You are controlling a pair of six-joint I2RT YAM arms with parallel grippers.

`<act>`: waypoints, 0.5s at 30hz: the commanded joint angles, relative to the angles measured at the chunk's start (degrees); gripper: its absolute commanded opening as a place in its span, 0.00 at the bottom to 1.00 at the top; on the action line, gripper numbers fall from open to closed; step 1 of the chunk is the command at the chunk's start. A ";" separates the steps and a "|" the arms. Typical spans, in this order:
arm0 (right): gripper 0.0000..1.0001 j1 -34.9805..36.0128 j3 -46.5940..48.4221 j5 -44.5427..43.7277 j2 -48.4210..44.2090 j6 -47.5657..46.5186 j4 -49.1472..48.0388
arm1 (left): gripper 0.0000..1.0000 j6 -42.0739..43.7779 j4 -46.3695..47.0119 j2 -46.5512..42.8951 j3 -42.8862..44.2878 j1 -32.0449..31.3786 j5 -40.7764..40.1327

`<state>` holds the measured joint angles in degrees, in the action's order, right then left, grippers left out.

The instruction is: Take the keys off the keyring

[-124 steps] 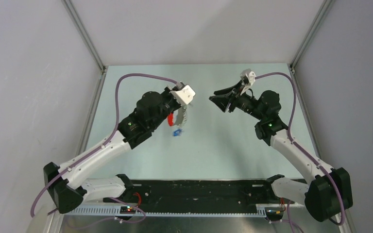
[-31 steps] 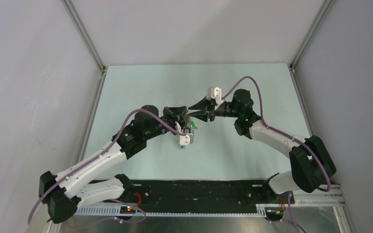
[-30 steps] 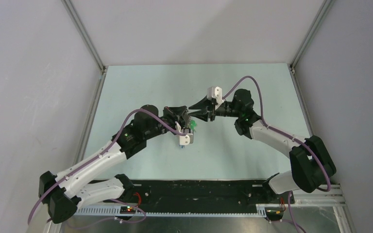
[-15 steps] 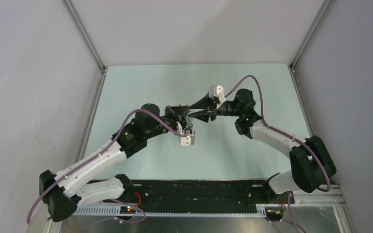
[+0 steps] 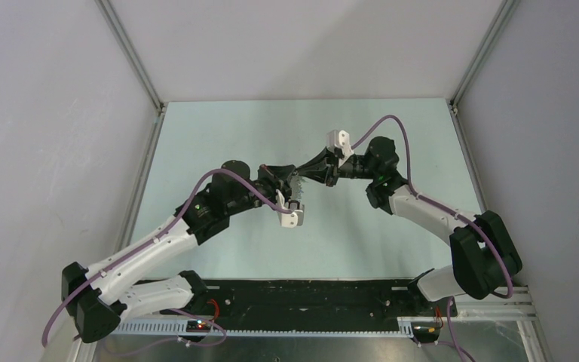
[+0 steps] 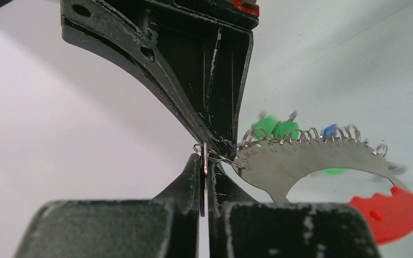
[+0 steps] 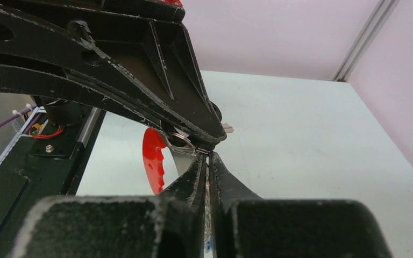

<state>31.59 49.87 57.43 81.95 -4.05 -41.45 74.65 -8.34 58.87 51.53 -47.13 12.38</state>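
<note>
Steel, edge-on, probably one of the keys (image 6: pixel 271 129), is clamped in the closed left end effector (image 6: pixel 205 166); a split ring (image 6: pixel 223 158) joins it to the keyring (image 6: pixel 322 161), held above the table (image 7: pixel 301 134). Beyond, the right end effector (image 7: pixel 208 158), fingers together, pinches the split ring. Step in hand, by judgement: freeing one key; next needs an opposed pull. No container shows.

Brushed steel keyring (image 6: pixel 306 164) with smooth red plastic end (image 6: pixel 390 210); matt black plastic jaws, scuffed whitish; pale matt tabletop (image 5: pixel 362 234).
</note>
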 commanded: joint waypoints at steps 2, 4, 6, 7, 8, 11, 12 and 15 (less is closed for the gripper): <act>0.02 -0.14 2.60 3.44 -2.29 1.45 -1.87 | 0.00 1.15 4.38 -0.24 3.49 -0.30 -1.95; 0.00 -1.03 2.60 3.80 -2.30 4.12 -3.55 | 0.00 1.14 4.50 -0.31 3.24 -0.28 -2.97; 0.00 -1.96 2.58 4.31 -2.07 10.00 -6.47 | 0.00 0.93 4.85 -0.48 2.90 -0.19 -3.47; 0.00 -2.23 2.53 5.03 -1.78 11.16 -8.23 | 0.00 0.71 5.27 -0.61 2.57 -0.05 -3.61; 0.00 -2.65 2.52 5.18 -1.65 12.82 -8.92 | 0.00 0.15 5.57 -0.69 2.42 0.03 -3.64; 0.00 -2.94 2.60 5.25 -1.65 13.29 -9.12 | 0.00 -0.44 6.32 -0.94 1.80 0.57 -3.54; 0.00 -2.94 2.60 4.89 -1.77 13.20 -8.88 | 0.00 -0.46 6.36 -0.99 1.68 0.65 -3.52; 0.00 -3.11 2.53 2.93 -2.11 14.10 -8.46 | 0.00 -0.53 6.40 -1.09 1.30 0.68 -3.02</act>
<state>28.67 49.98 61.30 81.73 6.90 -46.68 74.43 -6.48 58.87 51.96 -46.87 9.58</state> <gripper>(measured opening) 0.009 0.021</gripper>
